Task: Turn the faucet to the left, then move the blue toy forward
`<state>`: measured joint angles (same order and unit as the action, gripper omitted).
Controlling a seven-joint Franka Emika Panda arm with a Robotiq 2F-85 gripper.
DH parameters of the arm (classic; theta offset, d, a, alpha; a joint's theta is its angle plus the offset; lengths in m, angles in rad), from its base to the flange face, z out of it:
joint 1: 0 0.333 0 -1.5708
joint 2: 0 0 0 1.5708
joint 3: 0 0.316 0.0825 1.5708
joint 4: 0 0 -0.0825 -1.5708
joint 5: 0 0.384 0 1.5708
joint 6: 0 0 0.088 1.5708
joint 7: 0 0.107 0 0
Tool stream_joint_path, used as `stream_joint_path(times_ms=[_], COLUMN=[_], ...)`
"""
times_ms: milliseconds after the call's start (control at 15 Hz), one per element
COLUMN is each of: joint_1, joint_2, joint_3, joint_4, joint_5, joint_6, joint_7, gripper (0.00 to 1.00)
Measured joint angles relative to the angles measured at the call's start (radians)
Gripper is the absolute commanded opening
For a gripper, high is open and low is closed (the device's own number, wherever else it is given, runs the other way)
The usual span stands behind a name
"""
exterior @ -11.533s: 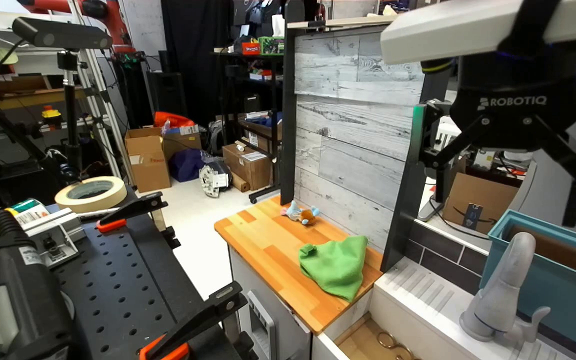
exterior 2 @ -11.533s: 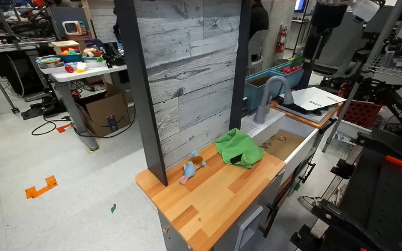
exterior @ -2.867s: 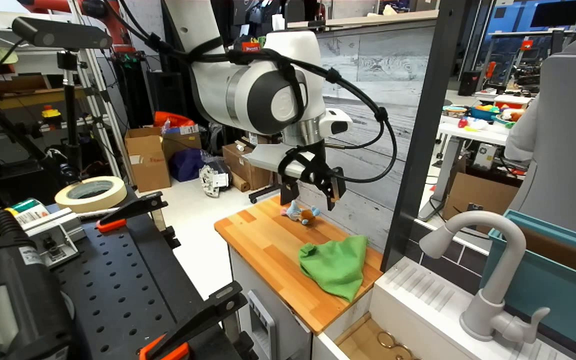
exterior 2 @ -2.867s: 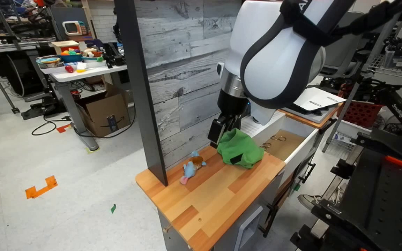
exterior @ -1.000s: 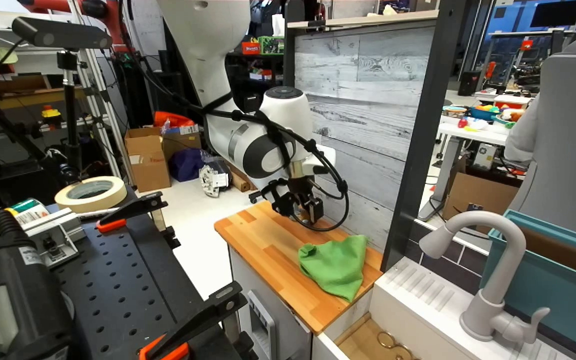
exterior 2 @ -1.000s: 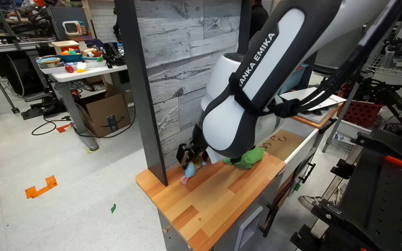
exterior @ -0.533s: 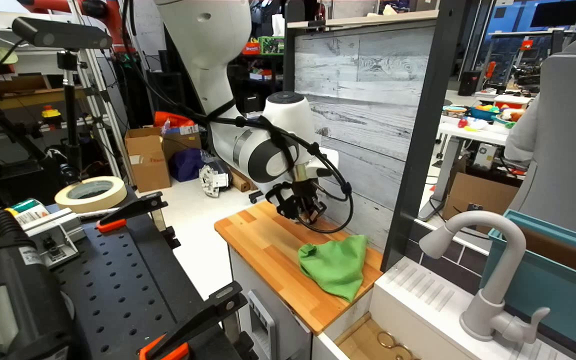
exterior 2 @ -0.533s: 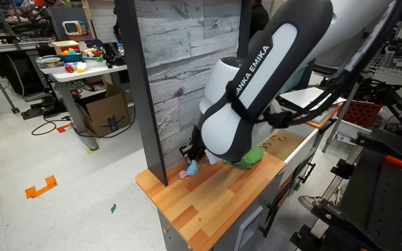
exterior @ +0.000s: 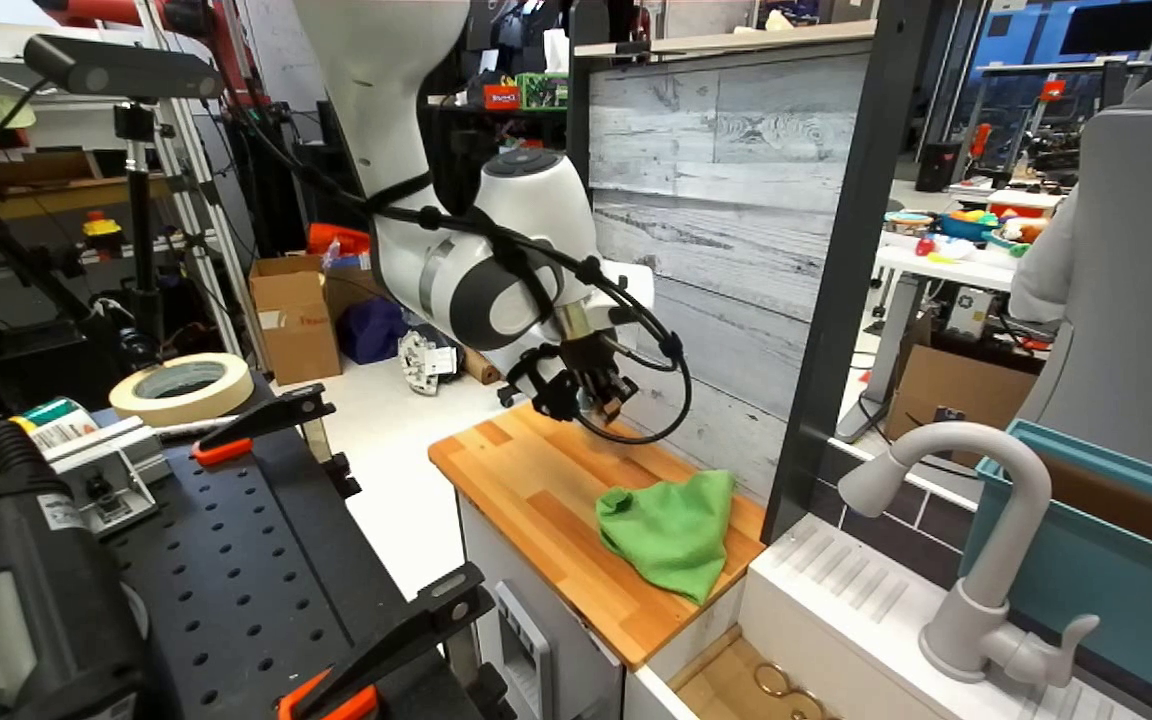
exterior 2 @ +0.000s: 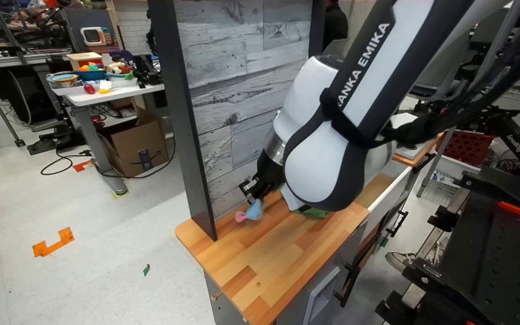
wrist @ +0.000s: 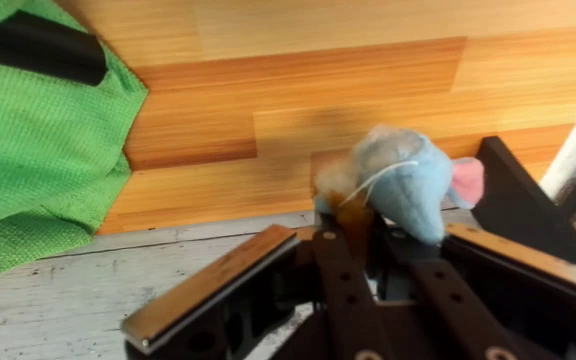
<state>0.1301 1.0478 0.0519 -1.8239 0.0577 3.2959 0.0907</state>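
Observation:
The blue toy (wrist: 410, 185), a small plush with a pink ear and a brown patch, is pinched by its brown part in my gripper (wrist: 358, 232). In an exterior view the toy (exterior 2: 254, 210) dangles below the gripper (exterior 2: 252, 198), seemingly just off the wooden counter (exterior 2: 282, 253). Another exterior angle shows the gripper (exterior: 604, 405) over the counter's far part, covering most of the toy. The grey faucet (exterior: 1008, 545) stands behind the sink, its spout pointing left toward the counter in that view; the arm hides it in the opposite exterior view.
A green cloth (exterior: 671, 530) lies on the counter beside the sink (exterior: 836, 640). Behind the counter rises a grey plank wall (exterior: 736, 270) with a black post (exterior 2: 183, 126) at its end, close to the gripper. A teal planter (exterior: 1106, 560) is behind the faucet.
The gripper has shut on the toy and moved up with it, lifting it slightly. Earlier, the faucet's spout swung round to point left; it has since stayed put.

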Motion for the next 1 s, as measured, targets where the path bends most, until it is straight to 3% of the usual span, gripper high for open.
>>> stream_joint_path(times_ms=[267, 467, 1000], joint_1=[0.000, 0.000, 0.014], joint_2=[-0.105, -0.146, -0.138], joint_3=[0.023, 0.033, 0.035], joint_4=[-0.213, -0.316, -0.348], joint_5=[-0.045, -0.071, -0.072], joint_6=[0.117, 0.143, 0.139], joint_7=[-0.051, -0.063, -0.067], gripper=[0.03, 0.03, 0.03])
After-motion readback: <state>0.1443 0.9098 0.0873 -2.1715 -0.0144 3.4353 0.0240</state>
